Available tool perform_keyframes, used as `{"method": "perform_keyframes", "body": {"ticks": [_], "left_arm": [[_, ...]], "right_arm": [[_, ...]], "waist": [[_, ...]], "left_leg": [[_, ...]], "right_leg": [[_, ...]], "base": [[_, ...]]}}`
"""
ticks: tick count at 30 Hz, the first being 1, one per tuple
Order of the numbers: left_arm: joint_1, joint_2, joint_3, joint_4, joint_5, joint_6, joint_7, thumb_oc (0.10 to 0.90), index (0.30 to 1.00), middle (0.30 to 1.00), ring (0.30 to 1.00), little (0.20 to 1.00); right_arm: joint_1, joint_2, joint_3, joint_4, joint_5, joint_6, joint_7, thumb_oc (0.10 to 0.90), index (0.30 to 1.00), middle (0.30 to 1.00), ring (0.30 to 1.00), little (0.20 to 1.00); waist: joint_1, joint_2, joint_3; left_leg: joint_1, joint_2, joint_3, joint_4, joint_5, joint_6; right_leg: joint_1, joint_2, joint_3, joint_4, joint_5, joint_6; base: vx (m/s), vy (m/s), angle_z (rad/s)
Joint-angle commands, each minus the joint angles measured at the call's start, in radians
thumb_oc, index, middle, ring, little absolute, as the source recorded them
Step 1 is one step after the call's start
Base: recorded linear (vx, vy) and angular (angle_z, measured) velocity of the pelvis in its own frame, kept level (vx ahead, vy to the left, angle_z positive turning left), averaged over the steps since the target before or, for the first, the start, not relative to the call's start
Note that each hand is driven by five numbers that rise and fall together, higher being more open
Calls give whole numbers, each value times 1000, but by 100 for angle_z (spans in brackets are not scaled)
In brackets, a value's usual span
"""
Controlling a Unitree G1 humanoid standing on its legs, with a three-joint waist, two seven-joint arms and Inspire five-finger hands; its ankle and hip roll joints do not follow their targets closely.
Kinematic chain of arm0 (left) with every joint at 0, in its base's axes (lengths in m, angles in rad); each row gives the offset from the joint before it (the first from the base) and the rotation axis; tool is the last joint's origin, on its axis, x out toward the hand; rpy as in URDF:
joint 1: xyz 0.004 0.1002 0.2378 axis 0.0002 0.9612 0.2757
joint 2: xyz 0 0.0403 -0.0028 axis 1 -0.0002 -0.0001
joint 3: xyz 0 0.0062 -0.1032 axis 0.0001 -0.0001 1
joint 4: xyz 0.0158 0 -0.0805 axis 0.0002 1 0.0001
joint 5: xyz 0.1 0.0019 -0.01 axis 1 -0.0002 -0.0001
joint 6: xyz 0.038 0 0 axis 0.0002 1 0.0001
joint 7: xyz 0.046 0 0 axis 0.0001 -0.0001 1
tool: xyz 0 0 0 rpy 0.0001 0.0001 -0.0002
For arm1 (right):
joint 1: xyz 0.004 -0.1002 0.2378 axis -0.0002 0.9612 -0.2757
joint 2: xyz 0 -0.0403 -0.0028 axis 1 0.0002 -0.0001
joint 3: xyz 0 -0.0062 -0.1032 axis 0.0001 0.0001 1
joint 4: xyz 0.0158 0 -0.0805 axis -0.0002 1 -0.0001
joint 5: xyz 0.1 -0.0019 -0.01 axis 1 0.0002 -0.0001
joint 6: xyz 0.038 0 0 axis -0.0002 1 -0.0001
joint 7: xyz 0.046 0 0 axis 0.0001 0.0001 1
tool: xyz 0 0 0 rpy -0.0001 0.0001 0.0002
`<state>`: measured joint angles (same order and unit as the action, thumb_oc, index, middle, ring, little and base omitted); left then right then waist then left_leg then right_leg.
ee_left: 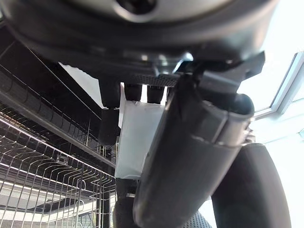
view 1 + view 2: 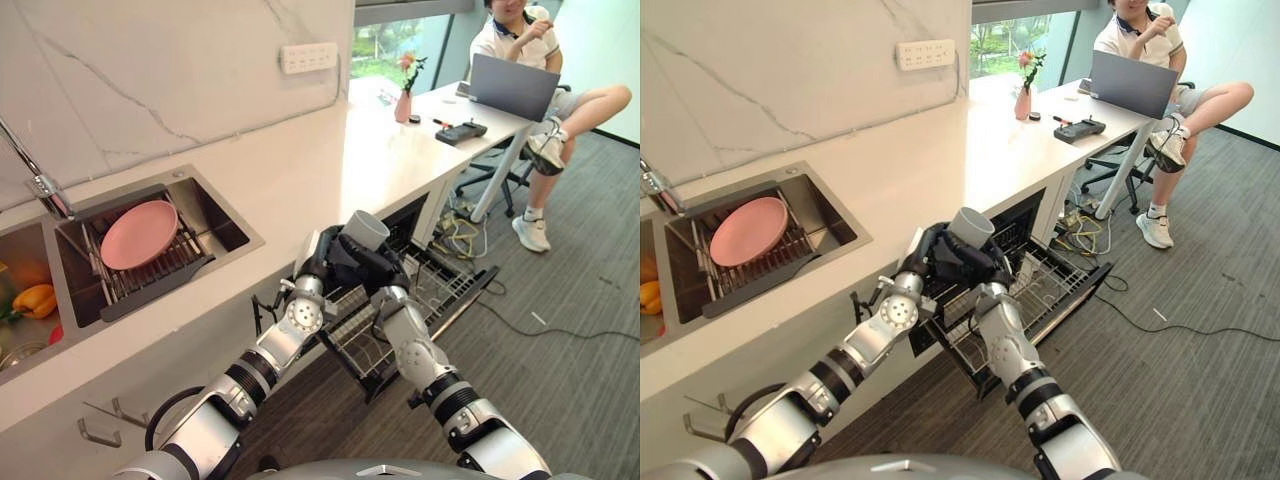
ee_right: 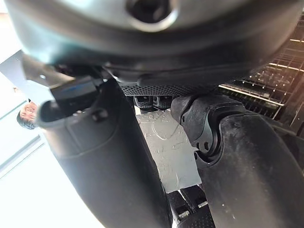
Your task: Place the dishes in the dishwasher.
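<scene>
While gripping a grey cup point(image 2: 366, 229) in the left hand above the dishwasher rack point(image 2: 440, 285), leaves pink plate point(image 2: 138, 234) unloaded.

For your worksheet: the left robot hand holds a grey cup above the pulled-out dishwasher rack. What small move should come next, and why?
Probably close the right hand on the grey cup, then let go with the left. The left hand grips it and the right hand is still closing on it above the rack, which is already pulled out.
</scene>
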<state>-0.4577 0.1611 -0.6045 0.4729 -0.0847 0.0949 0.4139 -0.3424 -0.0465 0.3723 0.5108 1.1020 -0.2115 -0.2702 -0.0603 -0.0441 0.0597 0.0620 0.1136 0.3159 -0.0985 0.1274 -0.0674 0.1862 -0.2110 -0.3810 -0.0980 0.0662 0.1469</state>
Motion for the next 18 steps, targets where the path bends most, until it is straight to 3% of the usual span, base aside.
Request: {"method": "perform_keyframes", "body": {"ticks": [1, 12, 18], "left_arm": [[-172, -141, -147, -35, 29, -179, -84, 400, 300, 300, 300, 300], [-115, -73, -118, -77, 15, -189, -134, 400, 300, 300, 300, 300], [-49, -1, -53, -156, -23, -194, -163, 400, 300, 300, 300, 300]], "right_arm": [[-348, 57, -155, -8, 61, -130, 103, 400, 300, 300, 300, 300], [-342, 42, -176, -133, 40, -166, 115, 400, 300, 300, 300, 300], [-319, 10, -200, -235, -72, -185, 45, 400, 300, 300, 300, 300]], "waist": [[54, 47, -10], [66, 48, -16], [76, 51, -21]], "left_leg": [[111, 26, 8, 11, -141, -26], [116, 27, 3, 11, -145, -24], [123, 23, 2, 11, -152, -20]], "right_leg": [[-30, -34, -65, 22, -32, 40], [-21, -34, -71, 23, -34, 39], [-14, -37, -77, 23, -35, 40]], "base": [[0, 0, 0], [-2, -1, 1], [2, 2, 1]]}}
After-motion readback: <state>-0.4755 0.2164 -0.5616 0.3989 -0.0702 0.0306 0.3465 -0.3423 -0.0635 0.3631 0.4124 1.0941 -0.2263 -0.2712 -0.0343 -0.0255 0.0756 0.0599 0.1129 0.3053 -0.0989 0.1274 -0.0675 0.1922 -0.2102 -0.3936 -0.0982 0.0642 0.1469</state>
